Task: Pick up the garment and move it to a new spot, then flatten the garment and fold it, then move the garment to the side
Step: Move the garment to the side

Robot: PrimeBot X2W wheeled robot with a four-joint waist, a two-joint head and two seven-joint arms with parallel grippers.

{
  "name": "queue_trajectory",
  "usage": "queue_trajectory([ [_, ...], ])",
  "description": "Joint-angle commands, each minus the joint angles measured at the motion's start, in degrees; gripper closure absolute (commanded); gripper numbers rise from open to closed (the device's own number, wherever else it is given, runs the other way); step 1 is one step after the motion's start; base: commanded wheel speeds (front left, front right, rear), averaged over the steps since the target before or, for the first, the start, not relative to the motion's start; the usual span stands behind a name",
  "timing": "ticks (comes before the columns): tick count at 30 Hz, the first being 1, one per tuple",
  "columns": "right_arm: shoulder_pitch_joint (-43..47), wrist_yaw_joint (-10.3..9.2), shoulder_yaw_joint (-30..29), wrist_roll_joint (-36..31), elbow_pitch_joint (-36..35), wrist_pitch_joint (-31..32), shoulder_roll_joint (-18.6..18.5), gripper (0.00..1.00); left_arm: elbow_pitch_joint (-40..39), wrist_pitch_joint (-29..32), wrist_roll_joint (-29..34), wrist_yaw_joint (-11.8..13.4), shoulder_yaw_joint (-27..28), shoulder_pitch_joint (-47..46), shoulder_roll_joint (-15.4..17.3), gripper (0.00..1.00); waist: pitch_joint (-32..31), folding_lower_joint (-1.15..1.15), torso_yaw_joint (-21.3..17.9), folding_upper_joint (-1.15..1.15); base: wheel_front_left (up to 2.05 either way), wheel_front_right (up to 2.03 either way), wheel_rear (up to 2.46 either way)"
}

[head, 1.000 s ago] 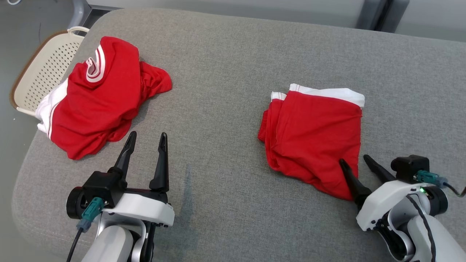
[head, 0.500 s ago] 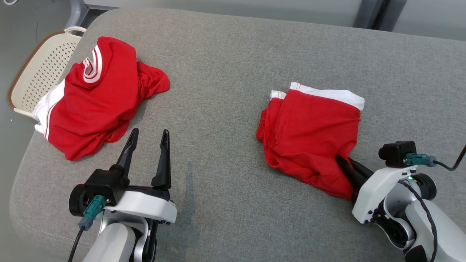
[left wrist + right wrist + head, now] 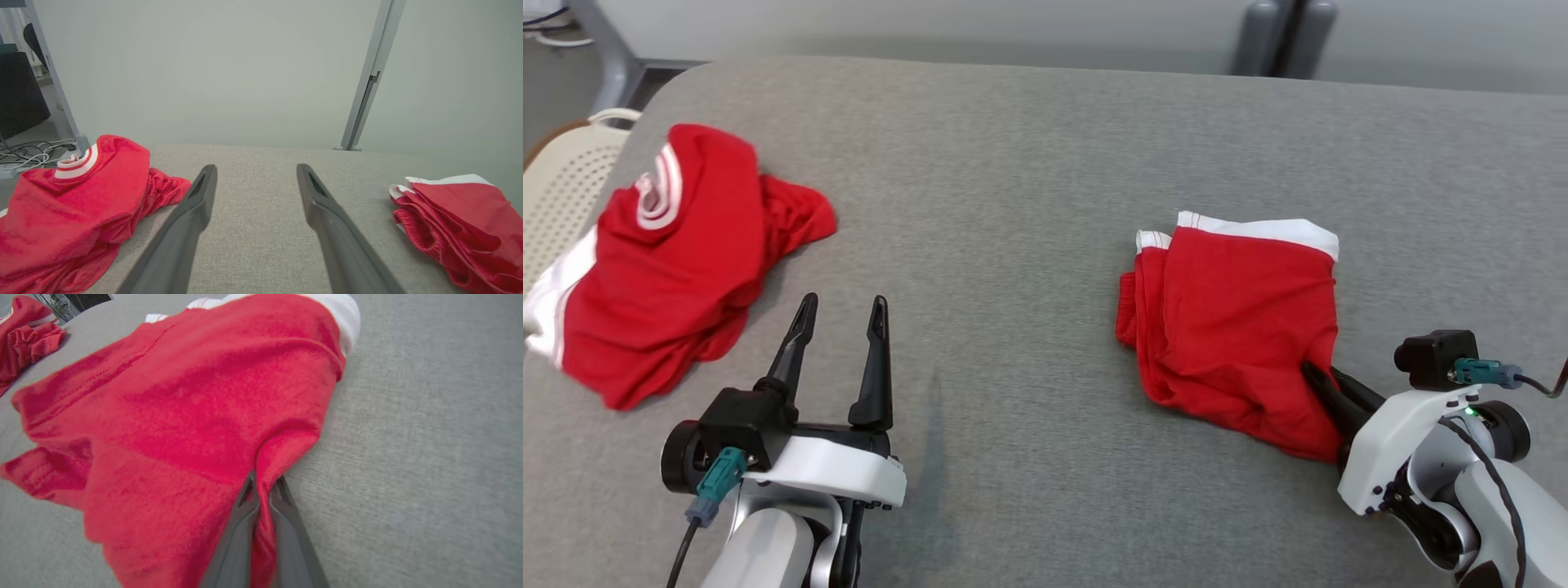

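A folded red garment (image 3: 1233, 318) with a white band lies on the right of the grey padded surface (image 3: 1029, 163). My right gripper (image 3: 1319, 377) is shut on its near right corner; in the right wrist view the red cloth (image 3: 196, 404) is pinched into a ridge between the fingertips (image 3: 263, 482). My left gripper (image 3: 841, 304) stands open over bare surface with nothing between its fingers, also seen in the left wrist view (image 3: 256, 167). The folded garment (image 3: 461, 220) lies to its right.
A second, crumpled red garment (image 3: 662, 261) with white stripes lies at the left edge, left of my left gripper, and shows in the left wrist view (image 3: 81, 192). A cream perforated basket (image 3: 564, 188) sits beyond that edge. Grey posts stand behind the surface.
My right gripper has shut on the folded garment's near right corner, bunching the cloth. The head camera has shifted, so the whole picture moved. The left gripper stays open.
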Motion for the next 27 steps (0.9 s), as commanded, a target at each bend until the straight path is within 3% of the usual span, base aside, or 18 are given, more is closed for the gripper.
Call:
queue_trajectory([
  [1,0.3,-0.01,0.3,0.4,0.2,-0.6,-0.6,1.00,-0.4,-0.2,0.7,-0.1,0.1,0.0,0.5,0.00,-0.2,0.00,-3.0,0.00,0.00,0.00,0.00],
  [7,-3.2,-0.01,4.2,-0.8,0.1,-0.2,-2.7,1.00,-1.8,0.7,1.5,-0.2,-0.9,-1.4,1.2,0.00,1.6,0.00,-9.7,0.00,0.00,0.00,0.00],
  [13,-8.1,-0.01,9.2,-1.8,1.8,-1.9,-7.2,1.00,-3.4,2.6,3.1,-0.9,-2.6,-4.3,2.1,0.00,4.4,0.00,-15.6,0.00,0.00,0.00,0.00],
  [27,-18.4,-0.01,8.8,1.5,15.1,-8.9,-15.2,1.00,-7.5,8.1,6.9,-2.8,-6.8,-10.2,4.6,0.00,9.8,0.00,-24.2,0.00,0.00,0.00,0.00],
])
